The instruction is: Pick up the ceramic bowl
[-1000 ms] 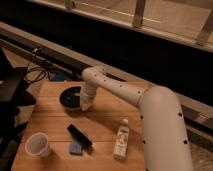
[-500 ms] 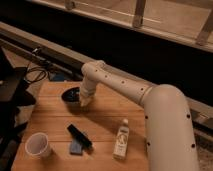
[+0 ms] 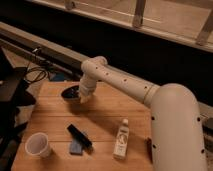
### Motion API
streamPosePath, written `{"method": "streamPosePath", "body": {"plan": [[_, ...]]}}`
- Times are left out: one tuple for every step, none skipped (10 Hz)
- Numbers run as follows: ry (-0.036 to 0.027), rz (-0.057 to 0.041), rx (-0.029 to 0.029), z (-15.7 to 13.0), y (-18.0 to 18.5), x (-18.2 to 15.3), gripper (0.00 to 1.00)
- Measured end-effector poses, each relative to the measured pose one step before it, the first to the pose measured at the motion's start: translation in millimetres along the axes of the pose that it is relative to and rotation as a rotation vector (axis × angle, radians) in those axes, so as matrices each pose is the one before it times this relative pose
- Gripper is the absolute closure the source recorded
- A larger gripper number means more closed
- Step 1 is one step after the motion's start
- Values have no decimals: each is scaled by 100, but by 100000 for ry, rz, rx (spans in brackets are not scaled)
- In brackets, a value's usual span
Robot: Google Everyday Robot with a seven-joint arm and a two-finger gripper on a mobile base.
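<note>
The ceramic bowl (image 3: pixel 70 93) is dark and glossy and sits at the back left of the wooden table (image 3: pixel 107 112). My gripper (image 3: pixel 82 96) comes down from the white arm (image 3: pixel 125 87) onto the bowl's right rim and is shut on it. The bowl looks tilted and sits slightly off the table top. The gripper hides the right part of the bowl.
A white paper cup (image 3: pixel 39 145) stands at the front left. A black bar (image 3: pixel 80 135) and a blue block (image 3: pixel 76 147) lie at the front middle, with a small white bottle (image 3: pixel 121 139) to their right. Dark equipment and cables (image 3: pixel 15 87) are to the left.
The arm's wrist has risen a little. The bowl has come up slightly with the gripper and shifted a bit to the right.
</note>
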Motion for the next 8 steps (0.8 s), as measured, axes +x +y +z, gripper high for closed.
{"method": "streamPosePath", "body": {"plan": [[339, -691, 762, -138, -53, -141, 99], [508, -813, 925, -782, -168, -216, 99], [317, -163, 374, -672, -70, 18, 99], [280, -163, 144, -374, -38, -21, 99], [356, -403, 110, 73, 20, -6, 99], [407, -588, 456, 188, -40, -38, 99], [387, -355, 429, -201, -32, 18, 99], [435, -315, 571, -753, -119, -36, 99]]}}
